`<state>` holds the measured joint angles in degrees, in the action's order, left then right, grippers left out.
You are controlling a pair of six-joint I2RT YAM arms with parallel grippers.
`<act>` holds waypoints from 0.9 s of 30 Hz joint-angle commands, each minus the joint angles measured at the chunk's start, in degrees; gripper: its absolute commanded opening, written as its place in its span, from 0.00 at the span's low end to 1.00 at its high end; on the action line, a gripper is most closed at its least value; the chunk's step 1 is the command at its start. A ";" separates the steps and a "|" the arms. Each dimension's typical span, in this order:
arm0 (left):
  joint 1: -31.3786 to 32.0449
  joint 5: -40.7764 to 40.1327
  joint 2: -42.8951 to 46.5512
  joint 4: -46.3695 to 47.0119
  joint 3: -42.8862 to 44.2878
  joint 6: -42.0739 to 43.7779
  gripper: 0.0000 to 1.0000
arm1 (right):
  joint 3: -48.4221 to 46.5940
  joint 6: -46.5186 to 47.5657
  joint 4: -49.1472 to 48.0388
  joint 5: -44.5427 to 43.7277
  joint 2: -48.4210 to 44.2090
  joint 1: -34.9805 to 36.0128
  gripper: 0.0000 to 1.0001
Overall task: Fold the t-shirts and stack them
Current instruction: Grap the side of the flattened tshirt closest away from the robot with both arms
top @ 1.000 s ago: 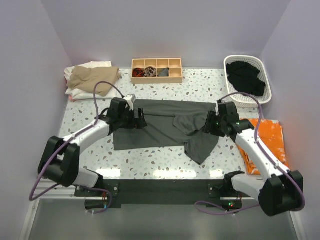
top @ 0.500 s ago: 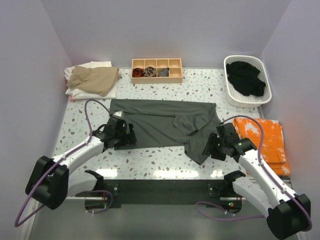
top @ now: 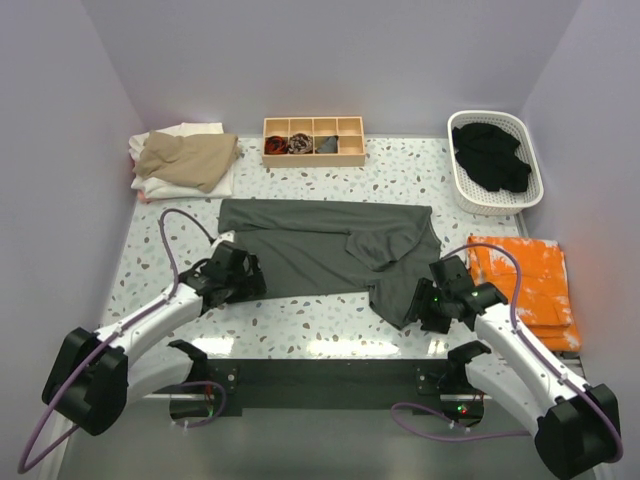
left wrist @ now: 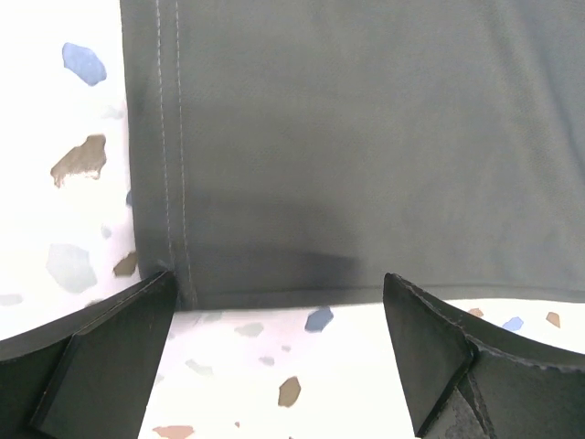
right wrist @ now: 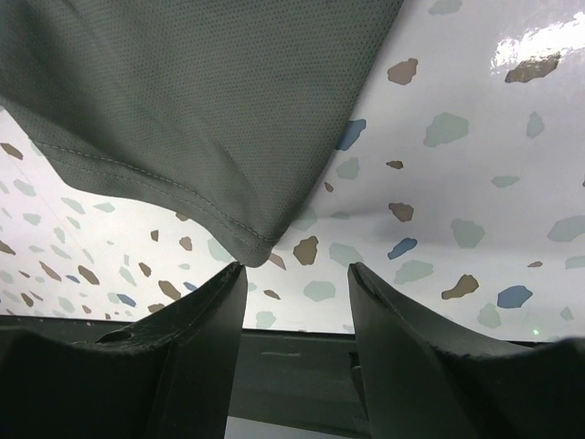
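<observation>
Left tool [top: 233, 277]: jaws at their widest and holding nothing. They straddle the stitched near corner [left wrist: 164, 265] of the charcoal t-shirt [top: 320, 245], which lies just ahead of the fingertips.
Right tool [top: 432, 302]: jaws partly apart with nothing between them. A pointed flap [right wrist: 260, 242] of the same shirt ends just in front of the gap and does not seem to touch either finger.
Shirt position: spread on the table [top: 310, 318], reaching from one tool to the other and on beyond both.
Done so far: tan and white t-shirts [top: 182, 160] sit piled well beyond the left tool. The charcoal one looks partly folded, with cloth doubled over near the right tool.
Left to do: finish folding this shirt and add it to the pile. A black t-shirt [top: 490, 155] lies unfolded in the white basket [top: 470, 195] far beyond the right tool.
Long axis: runs from tool to tool, parallel to the table's near edge.
Pointing: the double-stitched hem at the left tool suggests the bottom faces that side and the neck end faces the right tool. The collar itself cannot be made out.
Loose part: the flap slants off the main rectangle toward the right tool.
</observation>
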<state>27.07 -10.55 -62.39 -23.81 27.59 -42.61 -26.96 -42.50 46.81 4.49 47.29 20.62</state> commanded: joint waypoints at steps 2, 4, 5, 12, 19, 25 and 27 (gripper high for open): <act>1.49 -0.97 5.00 -3.60 1.14 -3.35 1.00 | 0.59 -1.18 -0.75 -0.09 -0.35 0.30 0.53; 2.11 -2.55 4.47 -4.75 1.23 -4.23 1.00 | 1.03 -1.36 -0.93 -0.27 -0.62 0.38 0.53; 2.37 -2.81 4.30 -4.93 1.06 -4.93 1.00 | 1.21 -1.62 -1.01 -0.27 -0.70 0.38 0.53; 2.99 -5.88 3.77 -5.02 -1.40 -6.69 1.00 | 2.96 -2.67 -4.26 0.87 0.43 0.38 0.54; 2.90 -8.52 3.95 -4.58 -2.72 -7.31 1.00 | 4.37 -3.11 -10.94 2.10 4.12 0.47 0.54; 2.90 -7.56 2.01 -1.68 -3.33 -6.52 1.00 | 4.90 -3.03 -13.93 2.81 6.76 0.47 0.54; 2.90 -7.65 0.79 -0.45 -3.16 -6.00 1.00 | 4.90 -2.94 -14.46 2.89 6.94 0.38 0.54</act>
<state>29.74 -17.47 -59.57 -27.68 25.23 -48.53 -23.24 -45.01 35.77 7.33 53.10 20.73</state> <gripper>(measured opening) 0.997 0.537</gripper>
